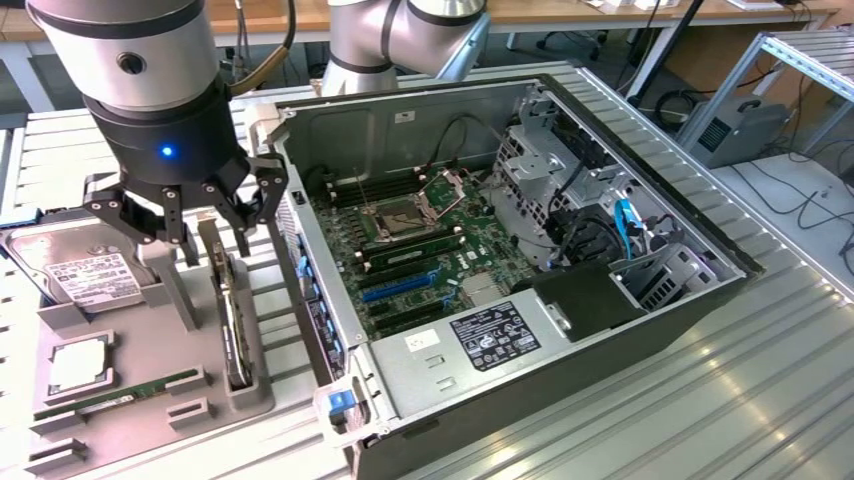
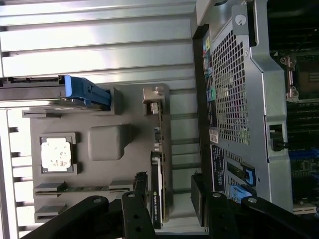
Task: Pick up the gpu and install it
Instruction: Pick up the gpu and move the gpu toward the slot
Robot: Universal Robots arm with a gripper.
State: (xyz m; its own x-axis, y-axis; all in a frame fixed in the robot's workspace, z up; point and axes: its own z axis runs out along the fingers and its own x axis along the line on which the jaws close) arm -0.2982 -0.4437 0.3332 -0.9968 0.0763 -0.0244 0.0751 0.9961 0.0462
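Ribbed bench (image 1: 694, 400) carries a grey tray (image 1: 160, 345); the gpu (image 1: 235, 320) stands on edge in its slot. Pick-up step: gripper (image 1: 198, 238) hovers above, fingers spread, straddling the card. Grasping likely requires centred, vertical descent.

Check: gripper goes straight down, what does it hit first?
Probably the gpu, standing on edge in the gray tray; the open gripper sits above it, fingers either side. Depth is hard to judge.

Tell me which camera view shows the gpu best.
The wrist view: the gpu appears edge-on along almost its whole length, metal bracket included. In the exterior view it stands in the grey holder, one end partly covered by the gripper.
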